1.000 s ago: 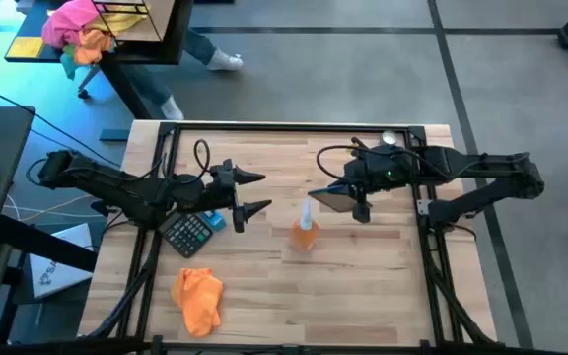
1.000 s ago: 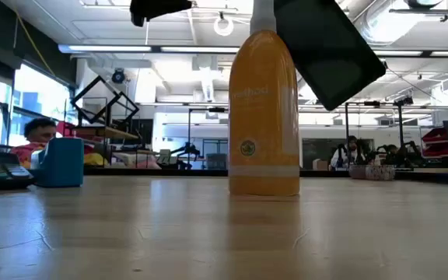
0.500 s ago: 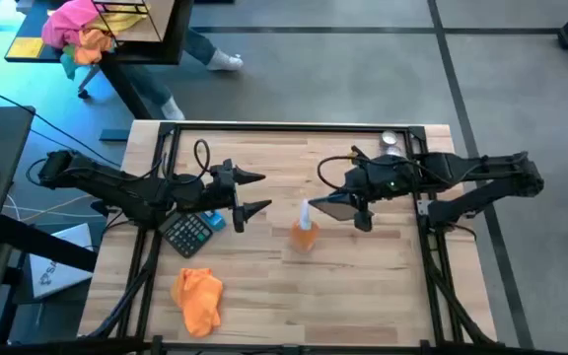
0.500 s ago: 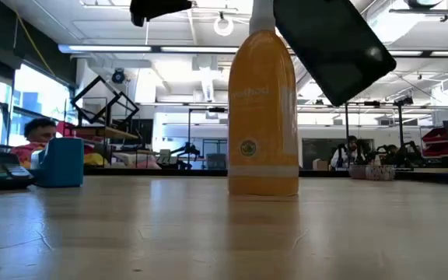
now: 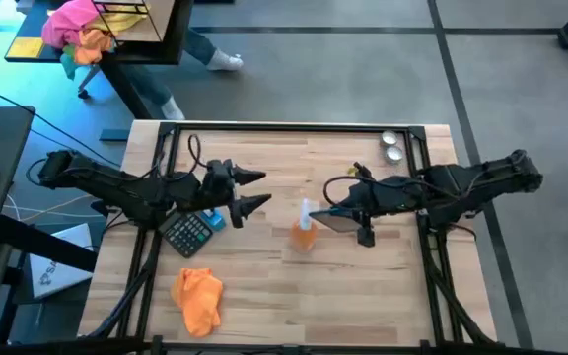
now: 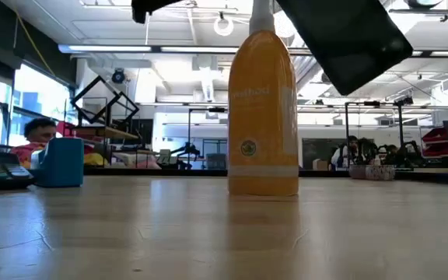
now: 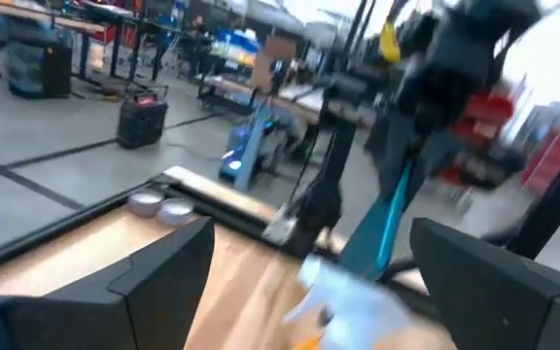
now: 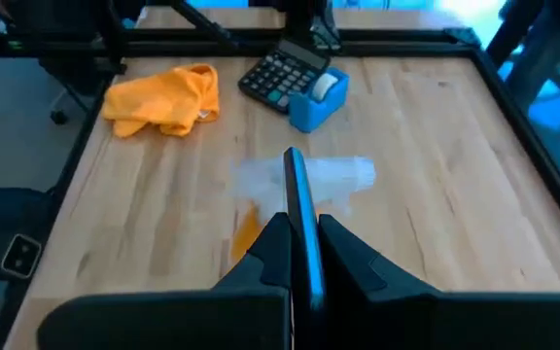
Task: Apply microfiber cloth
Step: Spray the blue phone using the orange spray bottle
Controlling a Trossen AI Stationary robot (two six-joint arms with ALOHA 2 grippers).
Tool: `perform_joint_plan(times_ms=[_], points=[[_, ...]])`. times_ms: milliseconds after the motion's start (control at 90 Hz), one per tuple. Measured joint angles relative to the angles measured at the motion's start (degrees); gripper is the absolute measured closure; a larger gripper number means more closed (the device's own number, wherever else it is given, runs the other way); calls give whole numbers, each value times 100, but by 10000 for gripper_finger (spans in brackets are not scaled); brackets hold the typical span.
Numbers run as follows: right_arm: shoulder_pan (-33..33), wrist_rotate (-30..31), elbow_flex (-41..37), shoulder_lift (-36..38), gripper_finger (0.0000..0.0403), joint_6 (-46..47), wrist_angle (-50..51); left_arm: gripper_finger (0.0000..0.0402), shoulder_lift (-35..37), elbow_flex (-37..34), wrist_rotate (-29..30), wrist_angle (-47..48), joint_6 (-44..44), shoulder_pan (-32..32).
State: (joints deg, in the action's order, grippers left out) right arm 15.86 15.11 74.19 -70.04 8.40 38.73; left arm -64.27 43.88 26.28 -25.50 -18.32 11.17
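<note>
The microfiber cloth (image 5: pixel 197 298) lies crumpled near the table's front-left edge, in front of the calculator (image 5: pixel 188 233). Soft and light: I would pinch a raised fold. My left gripper (image 5: pixel 252 191) is spread and empty; my right gripper (image 5: pixel 360 224) pinches a dark flat panel (image 5: pixel 335 219).

The small, plain bright-orange microfiber cloth (image 5: pixel 197 299) lies crumpled on the wooden surface (image 5: pixel 363 286), near its front-left corner.

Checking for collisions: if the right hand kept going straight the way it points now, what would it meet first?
Most likely the spray bottle. The right hand, shut on a flat dark slab, points across the table with the slab's edge right beside the bottle's white top. Heights are hard to judge, so it might pass just over.
</note>
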Motion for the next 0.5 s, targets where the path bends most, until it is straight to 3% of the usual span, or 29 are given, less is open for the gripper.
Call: perform_joint_plan(times_ms=[311,500], points=[[-6,471,-2,-49,402,-200,-241,73,-48,2,-95,193,824,-7],[-6,639,-2,-164,402,-199,-255,73,-175,2,400,240,949,-12]])
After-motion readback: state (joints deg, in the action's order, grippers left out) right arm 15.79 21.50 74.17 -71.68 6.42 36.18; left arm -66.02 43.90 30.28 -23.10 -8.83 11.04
